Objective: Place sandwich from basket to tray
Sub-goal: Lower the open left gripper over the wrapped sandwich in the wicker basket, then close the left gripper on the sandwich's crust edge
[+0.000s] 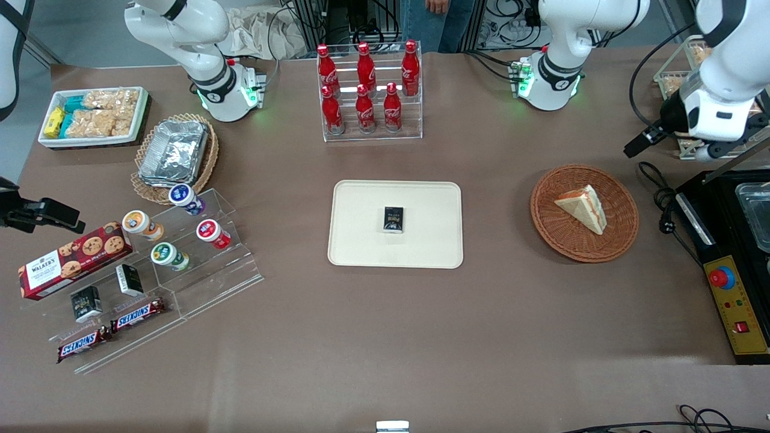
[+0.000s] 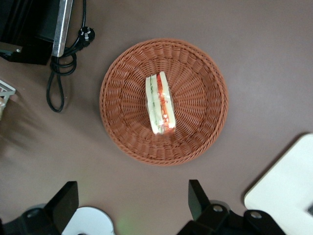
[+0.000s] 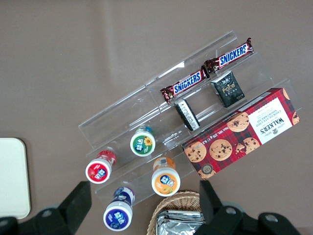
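Front view: the working arm is raised at its end of the bench, its hand seen there. One sandwich (image 1: 582, 207) — a pale wedge — lies in one reddish basket (image 1: 619, 237); one cream tray (image 1: 361, 240) carries a small dark packet (image 1: 394, 219).

Left wrist view: the hand (image 2: 132, 203) hovers above the basket's rim, fingers (image 2: 195, 197) spread — orange-red and green filling shows.

Gripper (image 2: 132, 203) open, above table; sandwich (image 2: 160, 104) on edge in basket (image 2: 200, 88); tray (image 2: 286, 191) corner near
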{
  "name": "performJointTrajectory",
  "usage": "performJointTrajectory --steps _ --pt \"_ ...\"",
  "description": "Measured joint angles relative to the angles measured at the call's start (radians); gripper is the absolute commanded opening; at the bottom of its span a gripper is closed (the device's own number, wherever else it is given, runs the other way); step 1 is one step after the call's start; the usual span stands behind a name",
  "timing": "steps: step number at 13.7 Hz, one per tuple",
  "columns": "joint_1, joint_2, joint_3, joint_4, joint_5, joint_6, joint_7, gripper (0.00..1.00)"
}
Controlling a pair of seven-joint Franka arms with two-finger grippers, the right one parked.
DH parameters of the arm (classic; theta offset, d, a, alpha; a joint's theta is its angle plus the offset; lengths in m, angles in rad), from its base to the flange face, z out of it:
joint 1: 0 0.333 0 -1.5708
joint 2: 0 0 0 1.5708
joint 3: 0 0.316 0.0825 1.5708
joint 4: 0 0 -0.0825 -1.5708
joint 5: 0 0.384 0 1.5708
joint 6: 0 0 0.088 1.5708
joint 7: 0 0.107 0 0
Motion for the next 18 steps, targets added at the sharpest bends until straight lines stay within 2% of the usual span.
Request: performJointTrajectory --steps 5,7,11,15,16,18 --pt "-0.007 0.207 -0.041 -0.059 0.006 0.186 -0.141 1.0" --pt "-0.007 0.271 -0.041 -0.097 0.032 0.282 -0.152 1.0" --pt "-0.004 0.308 -0.038 -0.238 0.049 0.48 -0.196 1.0" --pt "-0.004 0.371 -0.036 -0.312 0.05 0.642 -0.232 1.0" --pt "-0.004 0.397 -0.036 -0.314 0.05 0.671 -0.236 0.82" --pt "-0.004 0.433 -0.033 -0.313 0.05 0.703 -0.244 0.0"
